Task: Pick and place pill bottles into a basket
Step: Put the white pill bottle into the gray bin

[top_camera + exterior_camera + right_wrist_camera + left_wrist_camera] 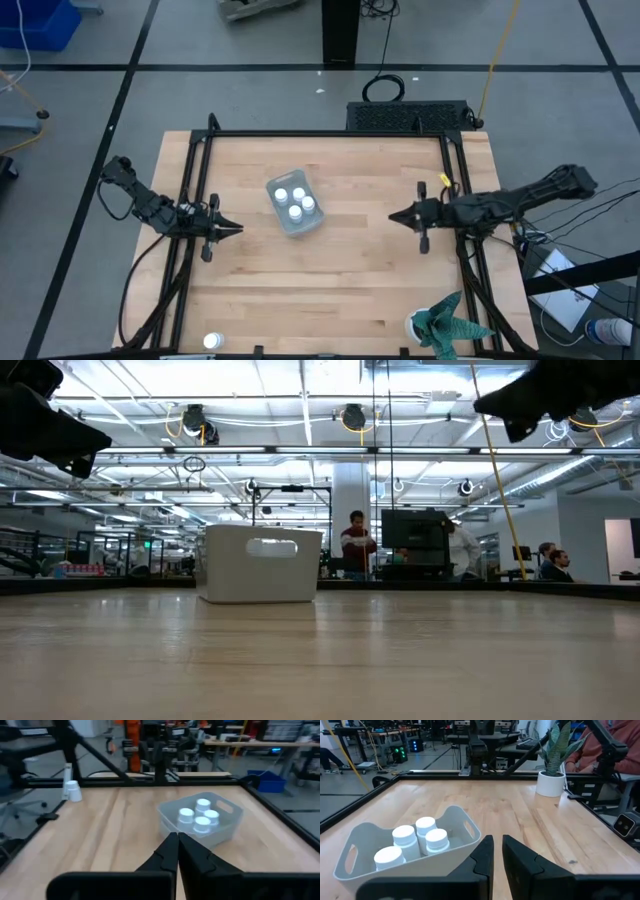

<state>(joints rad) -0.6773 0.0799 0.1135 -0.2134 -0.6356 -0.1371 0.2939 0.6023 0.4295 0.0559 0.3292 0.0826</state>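
**Four bottles in basket, one at table edge**

Left gripper (236, 229) fingers nearly together, holding nothing, just left of the basket (312, 222). Right gripper (393, 216) pinched closed, empty, farther off on the basket's right. Basket mid-table between them, containing four pill bottles (296, 197). Fifth bottle (212, 342) sits at the near table edge, well apart.

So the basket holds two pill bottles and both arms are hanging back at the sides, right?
Not quite: the basket holds four pill bottles, as the high view shows. The left gripper and right gripper do wait at the sides.
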